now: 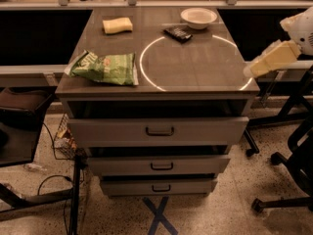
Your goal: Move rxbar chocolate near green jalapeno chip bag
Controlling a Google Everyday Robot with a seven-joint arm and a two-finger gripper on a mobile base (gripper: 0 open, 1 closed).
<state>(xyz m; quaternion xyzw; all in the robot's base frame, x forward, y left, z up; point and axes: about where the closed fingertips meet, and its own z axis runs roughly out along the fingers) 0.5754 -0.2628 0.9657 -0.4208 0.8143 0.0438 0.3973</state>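
Briefly, operator, your scene stood so:

bench (195, 67): a grey drawer unit; its top carried everything you needed, with a white ring (142, 68) marked on the right half.
green jalapeno chip bag (103, 68): lay flat at the front left corner, just outside the ring; the bare top beside it looked like your drop spot.
tool (250, 72): hung at the bench's right edge, well apart from the bar; you could not tell whether it was wide or narrow.
bowl (198, 17): sat back right, near the bar, so your reach probably wanted care.
sponge (118, 25): back left, off your likely path.
rxbar chocolate (177, 33): lay flat at the back, just beside the bowl, ungrasped and well apart from the bag.
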